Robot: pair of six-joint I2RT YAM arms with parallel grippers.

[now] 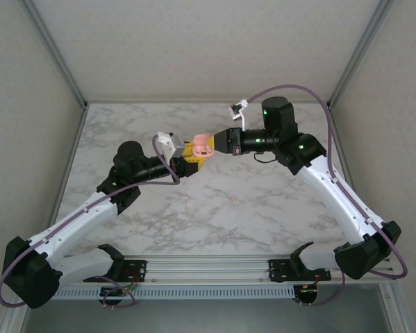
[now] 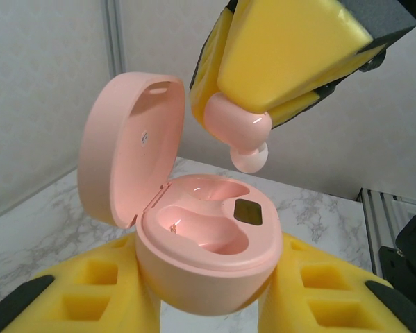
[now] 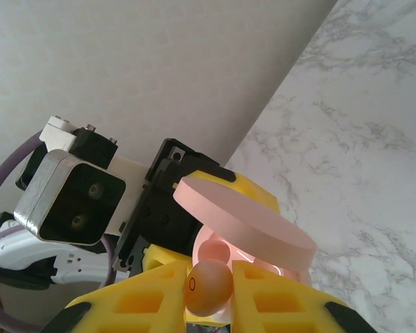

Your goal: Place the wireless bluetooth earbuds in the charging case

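A peach-pink charging case [image 2: 208, 257] sits between the yellow pads of my left gripper [image 2: 208, 295], which is shut on it above the table. Its lid [image 2: 128, 142] stands open and both wells look empty. Just above the case hangs a peach-pink earbud [image 2: 241, 132], pinched in my right gripper [image 3: 209, 291], tip pointing down at the case. In the right wrist view the earbud [image 3: 209, 286] sits between the yellow fingers, with the lid [image 3: 246, 222] behind it. From above, the case [image 1: 202, 146] is where both grippers meet. A second tiny pink earbud [image 1: 234, 198] lies on the table.
The marble table [image 1: 214, 222] is bare around the arms. Grey walls and metal frame posts [image 1: 55, 48] enclose the back and sides. A rail [image 1: 208, 267] runs along the near edge between the arm bases.
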